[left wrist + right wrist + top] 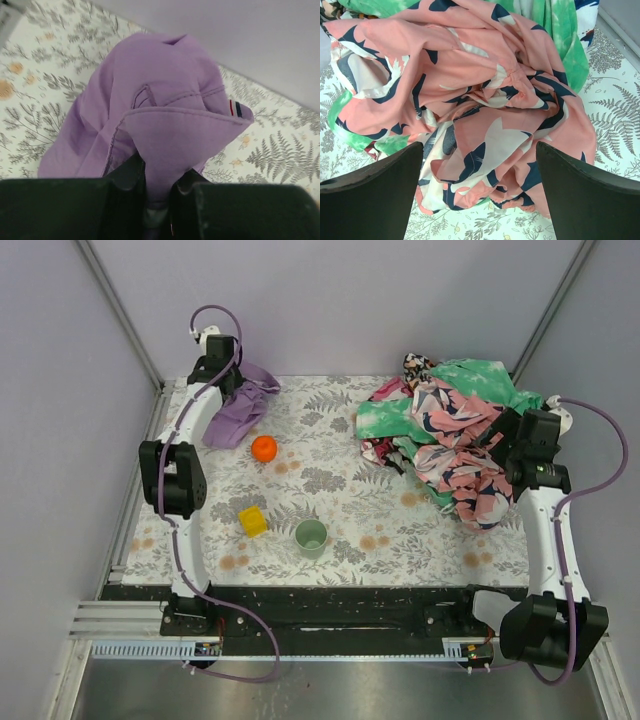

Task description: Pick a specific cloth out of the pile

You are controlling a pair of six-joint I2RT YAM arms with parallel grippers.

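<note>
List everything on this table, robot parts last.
cloth: one, plain lilac, far left corner, apart from the pile
pile: one heap, pink floral, mint green and dark floral, far right
ball: one, orange, beside the cloth
block: one, yellow, near left
cup: one, green, upright, near centre
table: one, grey fern-print cover
left gripper: one, black, shut on the cloth
right gripper: one, black, open, over the pile's pink fabric
</note>
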